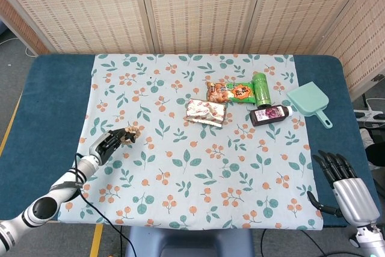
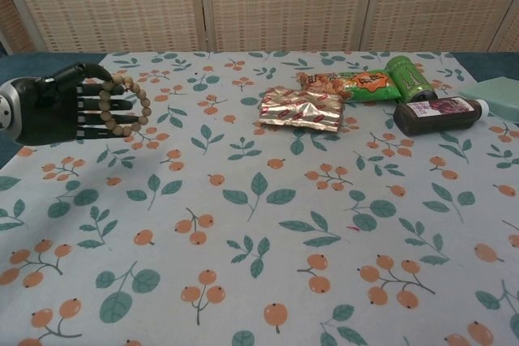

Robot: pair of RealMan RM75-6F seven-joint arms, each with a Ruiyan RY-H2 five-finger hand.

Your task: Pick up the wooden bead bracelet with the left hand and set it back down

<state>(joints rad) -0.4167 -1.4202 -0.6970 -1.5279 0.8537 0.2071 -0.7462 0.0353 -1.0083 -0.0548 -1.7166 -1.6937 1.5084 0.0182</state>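
The wooden bead bracelet [image 2: 128,103] hangs looped over the fingers of my left hand [image 2: 58,109], with the thumb lying against the top beads. It is held a little above the floral cloth [image 2: 259,224] at the left side, and a shadow lies under it. In the head view the left hand [image 1: 107,142] and the bracelet [image 1: 130,135] sit near the cloth's left edge. My right hand [image 1: 348,186] hovers at the front right corner, fingers straight and apart, holding nothing.
Behind the middle of the cloth lie a silver foil packet [image 1: 205,112], an orange snack bag [image 1: 228,92], a green bottle [image 1: 261,88] and a dark bottle [image 1: 271,114]. A teal dustpan [image 1: 308,102] rests on the blue table at the right.
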